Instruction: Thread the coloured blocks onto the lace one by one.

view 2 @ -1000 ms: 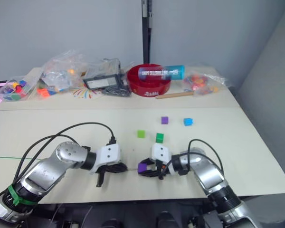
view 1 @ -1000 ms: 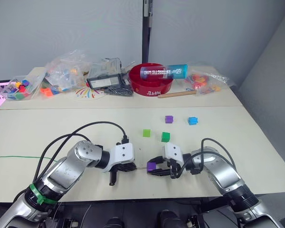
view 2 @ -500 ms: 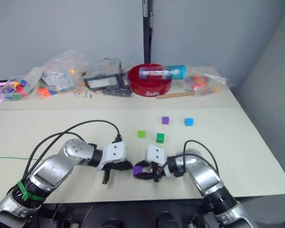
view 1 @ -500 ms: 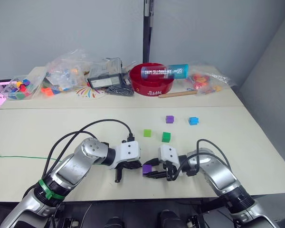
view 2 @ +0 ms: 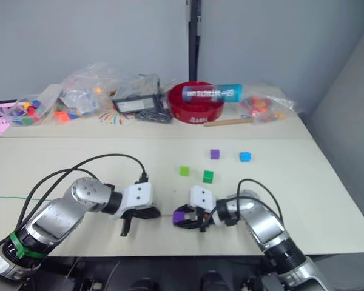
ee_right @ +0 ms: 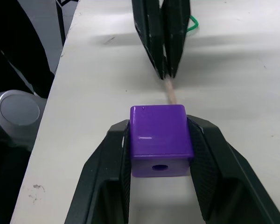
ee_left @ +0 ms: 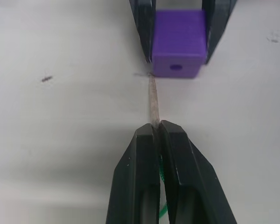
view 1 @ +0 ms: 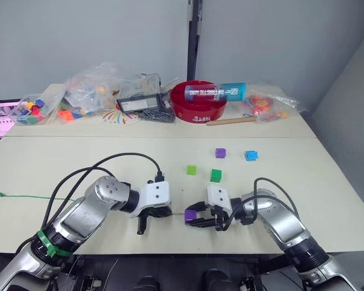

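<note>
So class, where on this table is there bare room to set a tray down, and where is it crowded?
Bare patches: the table's near-left stretch, between the back clutter and the thin green lace, and the right edge beyond the sky-blue plastic cube. Crowded: the back row around the red bowl.

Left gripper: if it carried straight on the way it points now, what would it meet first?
The purple cube clamped in the right gripper. The left gripper, shut on the lace, faces that cube; the pale tip already ends at its lower corner, beside the hole rather than in it.

Lace tip [ee_left: 152, 100] beside purple cube [ee_left: 178, 43]
</note>
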`<state>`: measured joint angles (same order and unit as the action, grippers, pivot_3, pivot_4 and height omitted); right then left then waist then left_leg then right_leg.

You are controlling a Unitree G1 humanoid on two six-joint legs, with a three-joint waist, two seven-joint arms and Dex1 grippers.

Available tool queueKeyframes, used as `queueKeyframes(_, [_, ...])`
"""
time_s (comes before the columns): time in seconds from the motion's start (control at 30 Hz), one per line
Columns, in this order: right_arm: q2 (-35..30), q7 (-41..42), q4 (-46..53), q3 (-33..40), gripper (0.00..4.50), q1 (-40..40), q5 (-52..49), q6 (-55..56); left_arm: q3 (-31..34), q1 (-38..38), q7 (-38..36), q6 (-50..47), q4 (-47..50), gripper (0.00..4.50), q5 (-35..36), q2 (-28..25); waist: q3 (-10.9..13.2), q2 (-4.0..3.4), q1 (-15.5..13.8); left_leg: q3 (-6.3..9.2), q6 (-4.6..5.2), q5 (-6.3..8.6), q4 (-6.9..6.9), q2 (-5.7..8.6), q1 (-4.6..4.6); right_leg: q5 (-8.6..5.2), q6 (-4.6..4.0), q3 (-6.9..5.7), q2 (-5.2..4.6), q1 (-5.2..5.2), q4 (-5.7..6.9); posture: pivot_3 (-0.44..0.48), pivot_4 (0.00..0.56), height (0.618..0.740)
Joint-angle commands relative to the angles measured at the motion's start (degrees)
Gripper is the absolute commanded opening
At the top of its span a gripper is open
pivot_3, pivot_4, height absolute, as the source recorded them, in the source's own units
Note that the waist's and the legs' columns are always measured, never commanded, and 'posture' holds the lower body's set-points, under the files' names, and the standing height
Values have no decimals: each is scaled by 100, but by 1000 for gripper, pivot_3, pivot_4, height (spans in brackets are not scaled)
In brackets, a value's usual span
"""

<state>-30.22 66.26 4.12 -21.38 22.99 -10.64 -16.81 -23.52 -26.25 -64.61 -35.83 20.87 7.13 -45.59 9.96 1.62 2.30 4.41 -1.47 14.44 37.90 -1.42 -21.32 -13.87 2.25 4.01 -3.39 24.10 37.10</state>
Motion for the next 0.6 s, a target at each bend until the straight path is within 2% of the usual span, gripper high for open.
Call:
queueKeyframes(0.03, [-101,-101,-136,162,1181,7,60,-17,135,7,-28,-49,326,0,132,-24,0,0,2,0,0,0,0,0,0,0,0,0,0,0,0,0,150,731])
queueKeyframes(0.6, [-45,-149,-131,71,1181,46,90,-67,199,-101,-3,-128,397,0,219,135,0,0,2,0,0,0,1,1,1,0,0,0,0,-1,1,0,150,731])
